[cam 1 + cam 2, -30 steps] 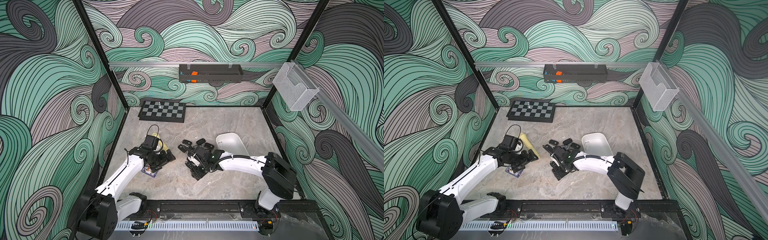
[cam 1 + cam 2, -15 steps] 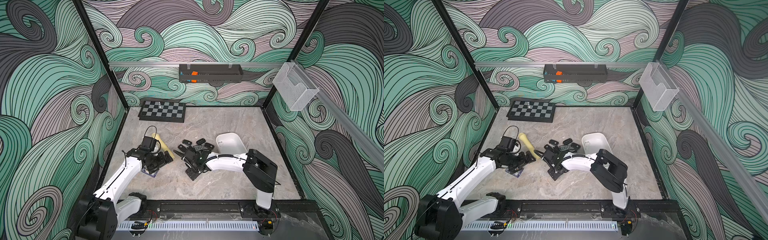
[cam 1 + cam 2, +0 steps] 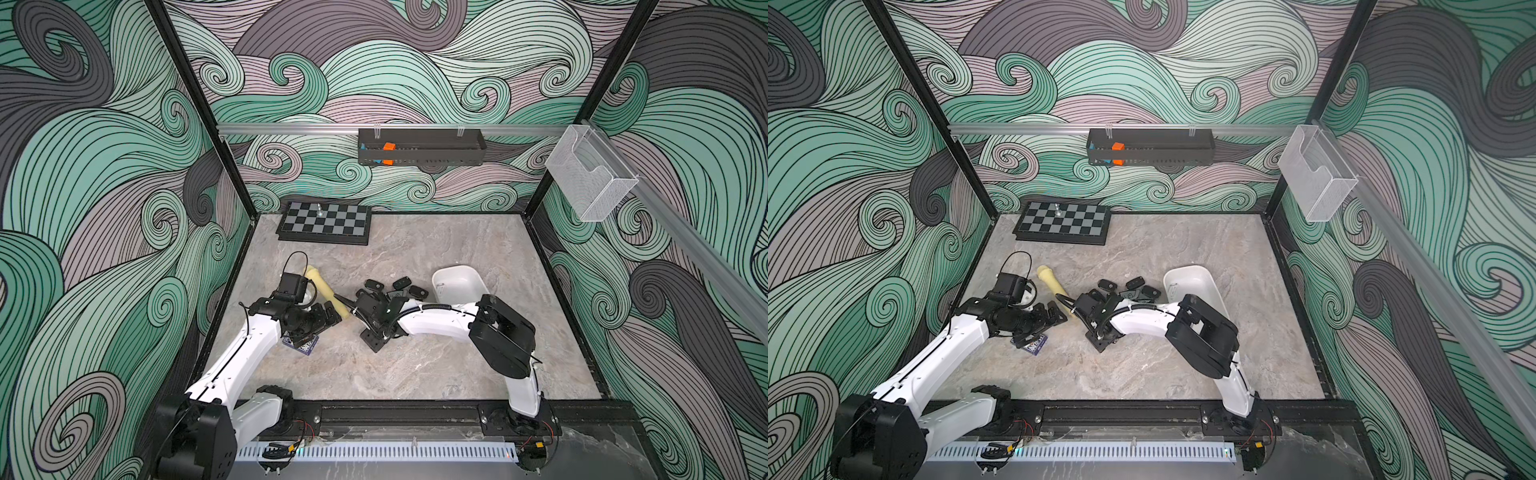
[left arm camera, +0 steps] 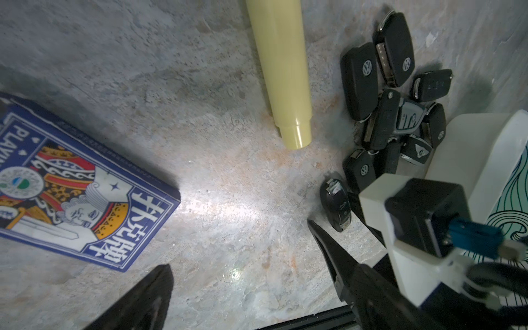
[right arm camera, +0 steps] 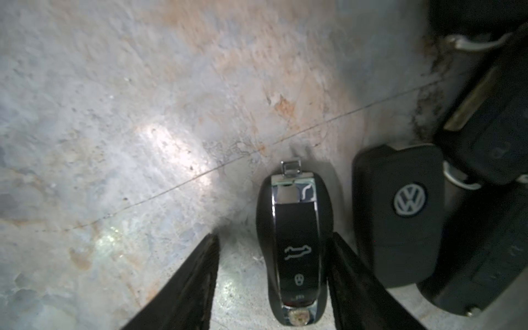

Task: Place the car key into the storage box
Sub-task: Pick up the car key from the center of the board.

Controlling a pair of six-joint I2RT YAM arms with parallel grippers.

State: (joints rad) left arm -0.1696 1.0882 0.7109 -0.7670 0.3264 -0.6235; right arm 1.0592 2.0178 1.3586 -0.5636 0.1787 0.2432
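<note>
Fingers of the right gripper (image 5: pixel 274 235) are apart, one on each side of the glossy black car key (image 5: pixel 295 228). One finger sits right against the key's edge and the other has a clear gap, so nothing's clamped. The key lies flat on the marble table (image 5: pixel 114 114), just beside the pile of other fobs (image 4: pixel 383 114). The storage box (image 3: pixel 455 284) is a bit right of centre in both top views (image 3: pixel 1190 282), next to that pile. The left gripper (image 4: pixel 237 244) is spread wide and holding nothing, over bare table near the blue playing-card box (image 4: pixel 71 194) and the yellow tube (image 4: pixel 283 71).
</note>
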